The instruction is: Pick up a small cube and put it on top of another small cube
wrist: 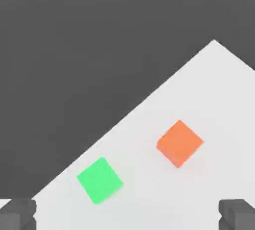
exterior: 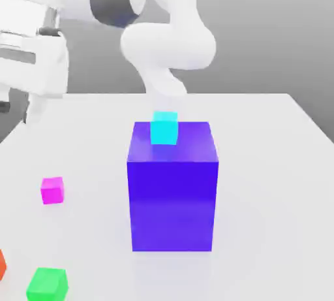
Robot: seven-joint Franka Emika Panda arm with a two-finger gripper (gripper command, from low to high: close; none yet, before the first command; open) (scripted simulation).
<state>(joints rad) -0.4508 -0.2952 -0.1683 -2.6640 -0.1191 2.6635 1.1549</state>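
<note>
A white table [exterior: 274,162] is seen carrying every object, with the white robot arm [exterior: 166,45] rising behind it against a grey backdrop. The largest object is a big blue-violet block [exterior: 173,189], which stands upright near the middle of the table. A cyan small cube [exterior: 164,128] appears at the block's far top edge; whether it rests on the block or lies behind it cannot be told. A green small cube [exterior: 47,283] is found near the front edge at the exterior view's left, and the corner of an orange cube [exterior: 2,266] is cut by that view's left border just beside it. In the hand view, the green small cube [wrist: 99,180] and the orange cube [wrist: 179,143] are seen lying apart on the table [wrist: 219,89].

The small cube [exterior: 52,190], bright magenta-pink, is set on the table at the exterior view's left, well apart from the blue-violet block and farther back than the green one. It is not touched by anything.

The gripper [wrist: 127,214] is shown in the hand view by two dark fingertips [wrist: 17,214] at opposite lower corners. The jaws are spread wide, nothing is held between them, and only bare table is seen in the gap.
</note>
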